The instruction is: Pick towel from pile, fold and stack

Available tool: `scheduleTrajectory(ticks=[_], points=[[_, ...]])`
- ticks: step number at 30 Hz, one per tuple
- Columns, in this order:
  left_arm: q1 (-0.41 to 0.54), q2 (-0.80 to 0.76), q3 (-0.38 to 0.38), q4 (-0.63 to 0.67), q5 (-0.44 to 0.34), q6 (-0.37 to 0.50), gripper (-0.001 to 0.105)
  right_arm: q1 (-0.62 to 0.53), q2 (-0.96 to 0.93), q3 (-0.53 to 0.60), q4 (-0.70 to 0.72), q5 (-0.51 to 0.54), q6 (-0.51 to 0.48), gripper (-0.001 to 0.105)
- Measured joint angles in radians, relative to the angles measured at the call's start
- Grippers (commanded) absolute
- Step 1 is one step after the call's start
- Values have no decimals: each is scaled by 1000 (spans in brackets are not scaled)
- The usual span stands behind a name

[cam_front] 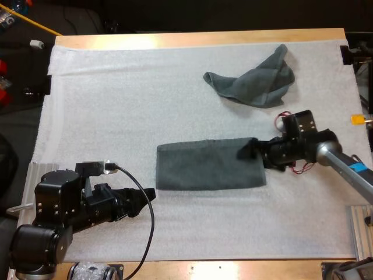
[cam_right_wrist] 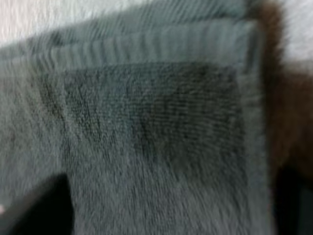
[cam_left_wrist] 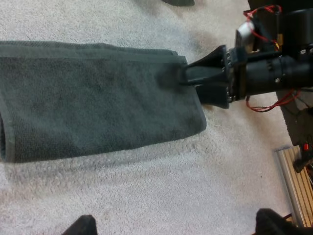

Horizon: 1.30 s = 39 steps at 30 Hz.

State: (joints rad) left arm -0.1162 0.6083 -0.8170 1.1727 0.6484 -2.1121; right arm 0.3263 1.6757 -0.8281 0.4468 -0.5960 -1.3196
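A dark grey-green towel, folded into a flat rectangle, lies in the middle of the white mat. My right gripper is low over its far right corner, also visible from the left wrist. In the right wrist view the towel's hemmed corner lies close under the gripper, whose fingers stand apart at either side, open. My left gripper is raised high above the mat just off the towel's near left corner, open, its fingertips apart with nothing between. A crumpled towel lies at the far right.
Bare white mat spreads over the far left and along the near side. Metal rails sit at the table's near left and near right corners.
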Motion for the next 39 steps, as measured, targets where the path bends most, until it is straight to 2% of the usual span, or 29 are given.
scheduleTrajectory(ticks=[5,7,10,11,16,22,25,28,31,39], points=[[0,0,0,0,0,0,62,37,21,4,1,5,14,33],[0,0,0,0,0,0,62,37,28,8,5,6,31,17],[0,0,0,0,0,0,62,37,27,11,26,31,34,2],[0,0,0,0,0,0,62,38,19,13,41,58,29,0],[0,0,0,0,0,0,62,51,-84,19,172,259,-33,0],[0,0,0,0,0,24,62,51,-226,-9,408,590,-224,0],[0,0,0,0,0,27,62,51,-262,-40,483,772,-319,0],[0,0,0,9,0,33,62,51,-279,-59,519,888,-349,0],[0,0,0,23,0,41,62,51,-279,-67,526,892,-338,0],[0,0,0,37,0,43,62,145,-268,-68,462,651,-132,0]])
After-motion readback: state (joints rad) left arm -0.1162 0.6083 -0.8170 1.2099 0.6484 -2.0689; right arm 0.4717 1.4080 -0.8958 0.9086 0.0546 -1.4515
